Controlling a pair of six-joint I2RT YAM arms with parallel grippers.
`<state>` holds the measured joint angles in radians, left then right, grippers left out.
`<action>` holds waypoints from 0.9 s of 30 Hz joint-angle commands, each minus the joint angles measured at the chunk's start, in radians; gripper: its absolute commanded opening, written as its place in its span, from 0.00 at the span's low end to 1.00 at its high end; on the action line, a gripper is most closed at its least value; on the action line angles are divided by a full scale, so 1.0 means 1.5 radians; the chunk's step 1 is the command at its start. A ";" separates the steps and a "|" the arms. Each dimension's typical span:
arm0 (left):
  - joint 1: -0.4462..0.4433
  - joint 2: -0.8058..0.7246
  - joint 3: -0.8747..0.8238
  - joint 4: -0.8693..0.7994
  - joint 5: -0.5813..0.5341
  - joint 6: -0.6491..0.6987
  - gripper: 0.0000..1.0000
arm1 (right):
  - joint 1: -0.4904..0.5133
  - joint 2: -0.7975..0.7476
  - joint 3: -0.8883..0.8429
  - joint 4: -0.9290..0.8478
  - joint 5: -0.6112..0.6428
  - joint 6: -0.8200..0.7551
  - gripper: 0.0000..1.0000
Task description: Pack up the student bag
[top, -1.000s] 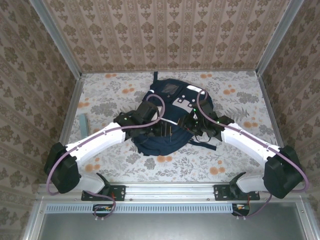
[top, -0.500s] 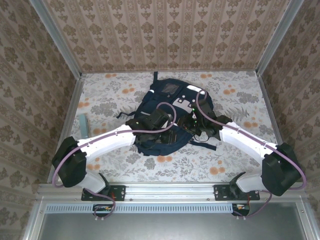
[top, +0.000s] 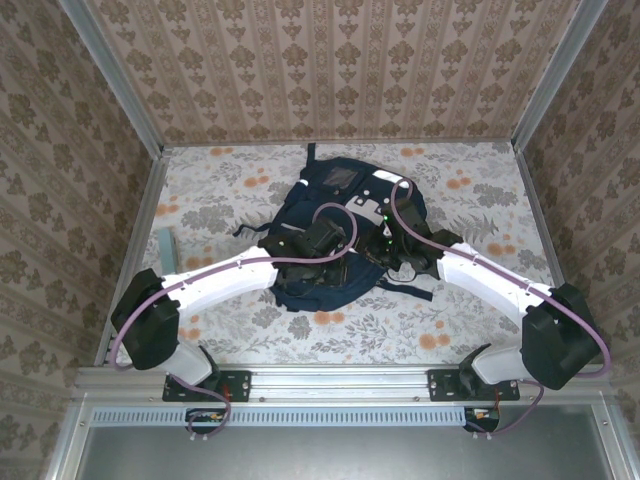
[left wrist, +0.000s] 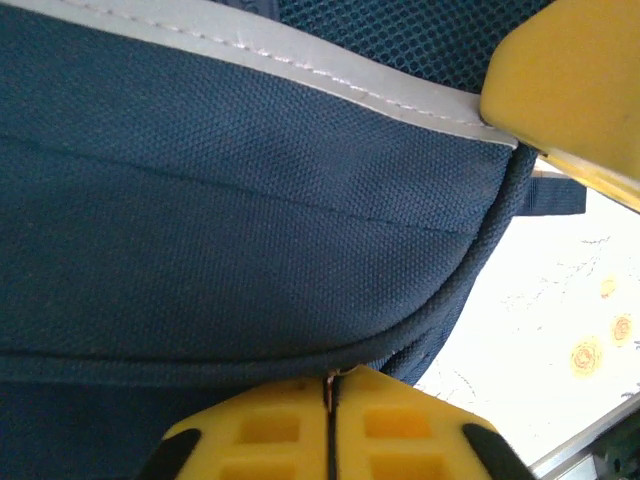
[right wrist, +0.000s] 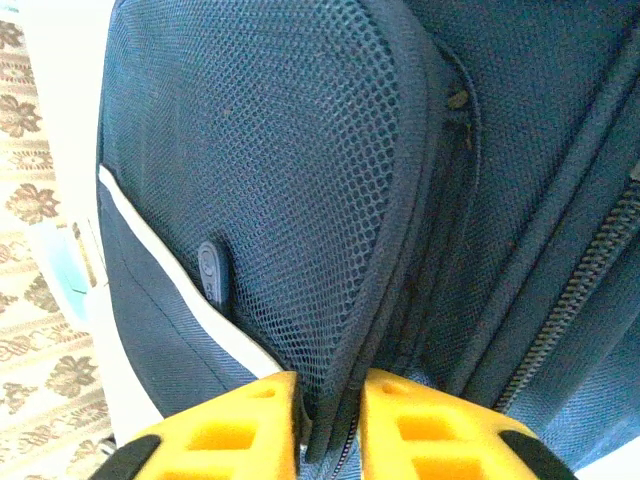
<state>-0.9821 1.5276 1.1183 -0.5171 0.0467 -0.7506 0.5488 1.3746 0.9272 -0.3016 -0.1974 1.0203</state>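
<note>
1. The backpack (top: 312, 192) lies flat in the middle of the flowered table (top: 220, 200), with both arms reaching in over its near half.
2. The left gripper (left wrist: 330, 400) is fully closed, its yellow pads pressed together right at the corded seam of the navy cloth. We see a thin brownish sliver at the pad tips but cannot tell what it is, or whether it is really pinched.
3. The right gripper (right wrist: 328, 400) is nearly closed and straddles the piped edge of the mesh pocket. The cloth ridge fills the narrow gap, so we judge it has hold of the backpack there.
4. We read the two grips on neighbouring seams as a way to steady or spread the backpack's opening, so that things can go in.
5. A pale flat item (top: 166, 243) lies near the table's left edge, well apart from the backpack and likely waiting to be packed.
6. Compared with a second ago, the left arm has moved only slightly further right, across the near part of the backpack. Both grippers have drawn in from a wider setting. The right arm has barely moved, and the backpack has stayed put.
</note>
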 commanded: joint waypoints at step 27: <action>0.048 -0.041 -0.001 0.109 0.098 0.153 0.00 | -0.062 -0.139 -0.037 -0.091 0.087 0.032 0.64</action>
<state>-0.8848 1.4853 1.0950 -0.4294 0.1005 -0.5587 0.4545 1.1881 0.9356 -0.4004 -0.0700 0.9398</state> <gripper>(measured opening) 0.046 0.644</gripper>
